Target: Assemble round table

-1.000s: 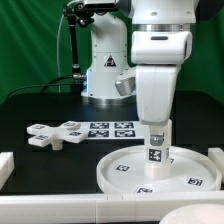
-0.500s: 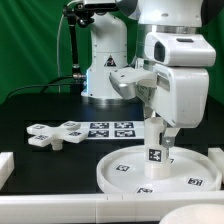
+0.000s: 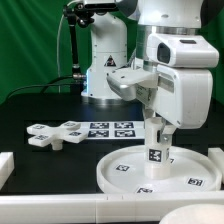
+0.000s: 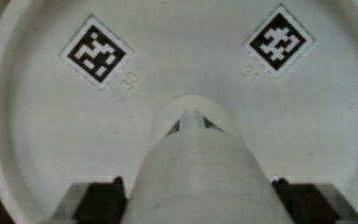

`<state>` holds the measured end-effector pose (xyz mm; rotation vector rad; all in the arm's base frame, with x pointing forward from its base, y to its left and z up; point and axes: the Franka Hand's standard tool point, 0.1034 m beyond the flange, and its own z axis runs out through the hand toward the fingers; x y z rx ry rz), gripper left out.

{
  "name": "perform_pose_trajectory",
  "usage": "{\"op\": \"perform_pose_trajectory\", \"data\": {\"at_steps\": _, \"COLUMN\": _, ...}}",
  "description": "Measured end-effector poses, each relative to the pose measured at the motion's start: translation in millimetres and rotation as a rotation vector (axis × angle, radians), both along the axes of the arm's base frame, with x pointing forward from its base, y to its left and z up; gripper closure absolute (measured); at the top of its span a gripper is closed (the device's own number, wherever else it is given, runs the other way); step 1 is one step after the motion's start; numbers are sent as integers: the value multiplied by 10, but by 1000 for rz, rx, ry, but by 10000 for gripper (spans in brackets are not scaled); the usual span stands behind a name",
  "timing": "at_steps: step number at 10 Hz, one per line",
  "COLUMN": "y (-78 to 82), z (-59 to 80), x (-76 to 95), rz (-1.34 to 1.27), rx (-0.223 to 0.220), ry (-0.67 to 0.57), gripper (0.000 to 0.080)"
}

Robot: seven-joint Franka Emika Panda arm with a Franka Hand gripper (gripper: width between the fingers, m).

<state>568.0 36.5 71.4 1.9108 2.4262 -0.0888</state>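
Black matte tabletop, green curtain backdrop behind it. White robot base sits at the back of the table, with black cables hanging on the exterior view's left of it. White ledge runs along the near edge, with a white block at the exterior view's left edge.

Large rimmed round white plastic disc lies flat on the black top, toward the exterior view's right and near the front. Black-and-white square tags show on its floor; the wrist view shows two of them on the disc.

Short thick white cylinder leg stands upright on the disc near its middle, tag facing the camera. White two-finger gripper comes straight down on the leg's upper part. In the wrist view the leg fills the space between the two dark finger pads, so the jaws are clamped on the leg. The gripper is centred over it.

White cross-shaped four-armed piece with tags stands on its short stem on the tabletop at the exterior view's left, apart from the disc. Just beside it, toward the exterior view's right, is the marker board, flat, thin and white, between the cross piece and the robot arm's wrist. Cannot tell if the cross piece touches the board.
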Motion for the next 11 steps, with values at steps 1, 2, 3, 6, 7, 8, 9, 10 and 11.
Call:
{"op": "perform_pose_trajectory", "data": {"at_steps": 1, "y": 0, "z": 0, "x": 0, "rz": 0, "rx": 0, "ry": 0, "gripper": 393}}
{"op": "perform_pose_trajectory", "data": {"at_steps": 2, "y": -2, "z": -1, "x": -1, "rz": -28, "rx": 0, "ry": -1, "gripper": 393}}
{"op": "perform_pose_trajectory", "data": {"at_steps": 3, "y": 0, "z": -1, "x": -3, "rz": -56, "rx": 2, "ry": -3, "gripper": 393}}
{"op": "perform_pose_trajectory", "data": {"at_steps": 6, "y": 2, "z": -9, "x": -27, "rz": -374, "rx": 3, "ry": -22, "gripper": 392}}
{"op": "perform_pose_trajectory", "data": {"at_steps": 7, "y": 4, "z": -12, "x": -38, "rz": -474, "rx": 3, "ry": -30, "gripper": 392}}
{"op": "perform_pose_trajectory", "data": {"at_steps": 8, "y": 10, "z": -14, "x": -46, "rz": -630, "rx": 7, "ry": -39, "gripper": 392}}
{"op": "perform_pose_trajectory", "data": {"at_steps": 9, "y": 15, "z": -13, "x": -53, "rz": -770, "rx": 11, "ry": -49, "gripper": 392}}
{"op": "perform_pose_trajectory", "data": {"at_steps": 10, "y": 24, "z": -10, "x": -72, "rz": -887, "rx": 18, "ry": -62, "gripper": 390}}
{"op": "perform_pose_trajectory", "data": {"at_steps": 11, "y": 29, "z": -9, "x": -94, "rz": -1016, "rx": 31, "ry": -80, "gripper": 390}}
